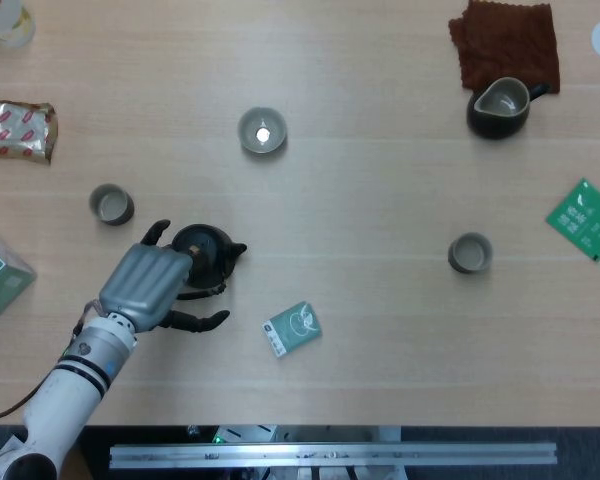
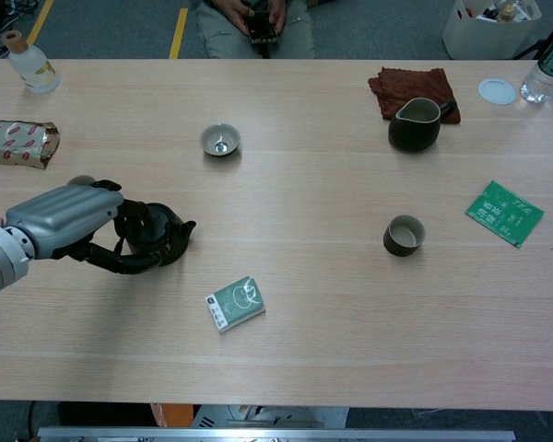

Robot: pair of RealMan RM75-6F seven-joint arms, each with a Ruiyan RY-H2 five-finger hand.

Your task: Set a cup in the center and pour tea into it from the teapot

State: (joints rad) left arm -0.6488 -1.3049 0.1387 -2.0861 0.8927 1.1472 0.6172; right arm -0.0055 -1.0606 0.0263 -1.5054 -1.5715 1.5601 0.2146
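While the left hand (image 1: 145, 285) wraps curled fingers around the black teapot (image 1: 206, 254) standing at the desk's (image 2: 332, 304) left side, we see one cup (image 1: 470, 252) well to the right and another (image 1: 111, 204) just beyond the hand.

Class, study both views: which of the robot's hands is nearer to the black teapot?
Left. The left hand is at the black teapot, its fingers curled about the near side. The right hand appears in neither view, so its position can't be placed.
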